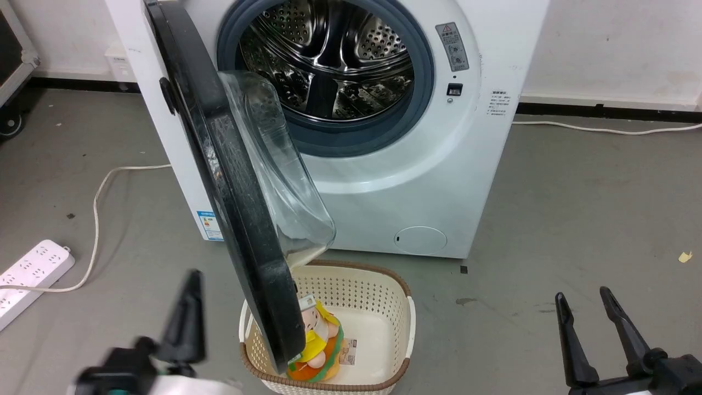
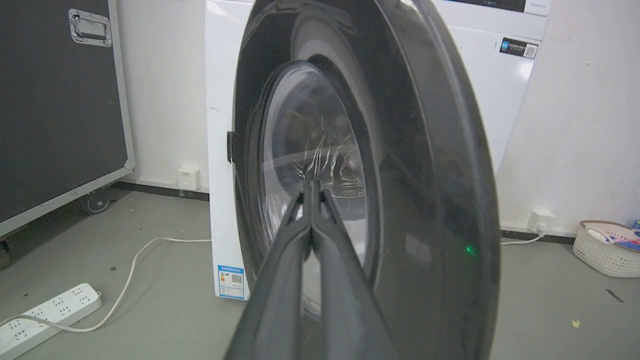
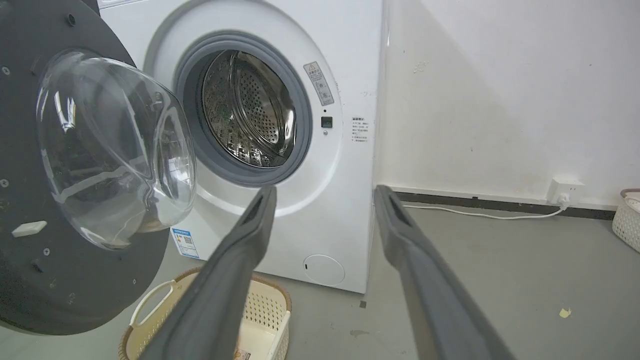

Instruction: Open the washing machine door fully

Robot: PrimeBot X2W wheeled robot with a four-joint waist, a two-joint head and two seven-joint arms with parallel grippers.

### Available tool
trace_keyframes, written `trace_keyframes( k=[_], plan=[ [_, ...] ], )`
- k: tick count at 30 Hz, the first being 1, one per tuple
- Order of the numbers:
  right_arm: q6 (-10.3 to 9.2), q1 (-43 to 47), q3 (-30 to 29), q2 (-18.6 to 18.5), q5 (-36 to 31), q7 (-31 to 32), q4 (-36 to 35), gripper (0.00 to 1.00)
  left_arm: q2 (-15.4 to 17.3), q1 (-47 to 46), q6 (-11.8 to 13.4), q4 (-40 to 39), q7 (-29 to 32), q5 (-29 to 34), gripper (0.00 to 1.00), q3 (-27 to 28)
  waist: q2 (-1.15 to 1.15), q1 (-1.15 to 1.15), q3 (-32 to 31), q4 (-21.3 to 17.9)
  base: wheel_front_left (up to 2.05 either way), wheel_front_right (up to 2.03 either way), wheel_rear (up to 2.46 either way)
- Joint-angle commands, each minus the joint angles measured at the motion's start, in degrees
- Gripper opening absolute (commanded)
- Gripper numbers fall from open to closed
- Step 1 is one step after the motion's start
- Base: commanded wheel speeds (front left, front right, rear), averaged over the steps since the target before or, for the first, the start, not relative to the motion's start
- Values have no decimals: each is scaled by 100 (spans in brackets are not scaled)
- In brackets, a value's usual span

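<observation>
Hanging half open on the big white front-loading washing machine (image 1: 406, 186), the round glossy black glass-bowled door (image 1: 214, 164) turns its outer face to the closed left claw (image 2: 311, 182), which sits nearer than the open, empty right claw (image 1: 581, 294).

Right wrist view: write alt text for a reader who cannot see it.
The washing machine door stands open at the left, clear glass bowl showing, baring the steel drum of the white washing machine. The open right claw points at the machine, holding nothing; a cream basket sits on the floor beneath the door.
</observation>
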Motion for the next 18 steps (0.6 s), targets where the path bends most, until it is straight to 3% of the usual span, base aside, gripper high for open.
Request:
trace_keyframes(
  k=[1, 5, 11, 14, 18],
  plan=[
    [5, -1, -7, 29, 62, -25, -18, 100, 10, -75, 35, -57, -32, -33, 0, 46, 0, 0, -3, 0, 0, 0, 0],
    [5, -1, 24, 29, -27, -25, 11, 100, 10, -283, 255, -725, -32, -409, 0, 299, 0, 0, -43, -4, 0, 0, 0],
    [5, -10, 21, 29, -20, -25, 54, 100, 10, -509, 398, -1440, -32, -401, 0, 250, 0, 0, -94, -17, 0, 0, 0],
    [5, -34, 50, 29, -31, -25, 63, 100, 10, -586, 471, -1746, -32, -572, 0, 48, 0, 0, -114, -41, 0, 0, 0],
    [5, -61, 74, 29, -45, -25, 59, 100, 10, -531, 335, -1806, -32, -270, 0, -425, 0, 0, -126, -76, 0, 0, 0]
  ],
)
